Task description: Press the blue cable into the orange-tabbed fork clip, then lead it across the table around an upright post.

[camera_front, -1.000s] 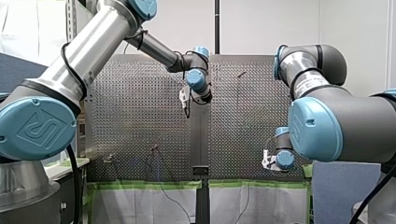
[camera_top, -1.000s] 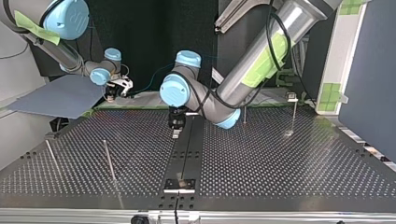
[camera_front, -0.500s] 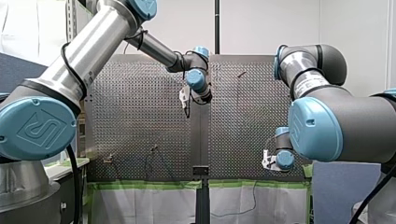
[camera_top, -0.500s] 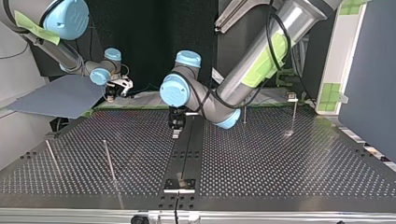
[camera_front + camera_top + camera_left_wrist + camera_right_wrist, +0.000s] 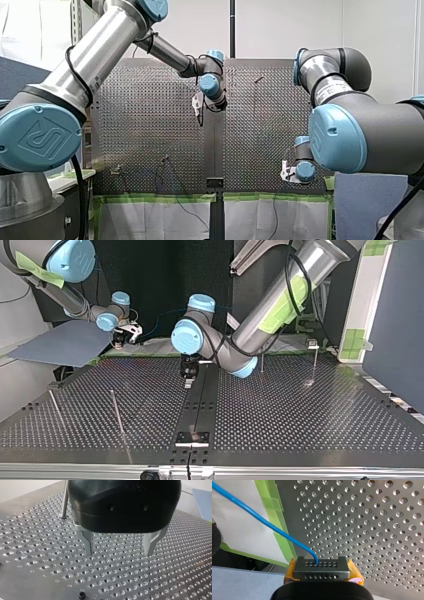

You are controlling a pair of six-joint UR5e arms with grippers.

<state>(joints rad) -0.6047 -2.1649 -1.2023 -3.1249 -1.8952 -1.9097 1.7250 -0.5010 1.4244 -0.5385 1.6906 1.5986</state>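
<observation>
my right gripper [image 5: 320, 566] clamps the blue cable [image 5: 262, 521], its far end cut off; my left gripper [image 5: 118, 553] gapes wide.

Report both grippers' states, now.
Left gripper: open, holding nothing.
Right gripper: closed on the blue cable.

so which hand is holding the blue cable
My right hand, shut on the blue cable; my left hand hangs open and empty.
</observation>
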